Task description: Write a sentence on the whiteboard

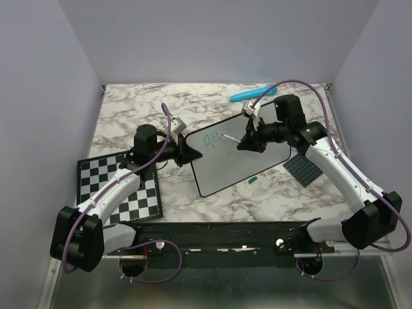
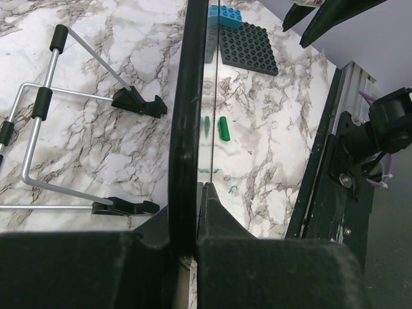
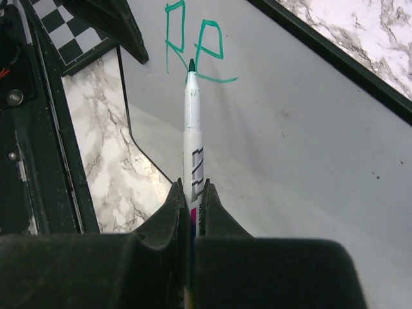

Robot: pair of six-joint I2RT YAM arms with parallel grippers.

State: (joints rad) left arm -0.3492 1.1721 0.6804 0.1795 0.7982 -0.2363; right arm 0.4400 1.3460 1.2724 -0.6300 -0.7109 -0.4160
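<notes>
The whiteboard (image 1: pixel 238 161) lies tilted on the marble table, white with a thin black rim. My left gripper (image 1: pixel 187 149) is shut on its left edge; the left wrist view shows the rim (image 2: pixel 187 116) edge-on between the fingers of the left gripper (image 2: pixel 196 193). My right gripper (image 1: pixel 248 143) is shut on a white marker (image 3: pixel 193 129), whose green tip is held off the board (image 3: pixel 290 129). Of the sentence, two green letters (image 3: pixel 193 42) and a stroke show near the board's upper left corner (image 1: pixel 211 138).
A checkerboard (image 1: pixel 119 187) lies at the left under my left arm. A green marker cap (image 1: pixel 253 180) rests by the board's near edge. A dark studded plate (image 1: pixel 306 168) sits at the right and a blue object (image 1: pixel 251 94) at the back. A wire stand (image 2: pixel 38 129) lies beside the board.
</notes>
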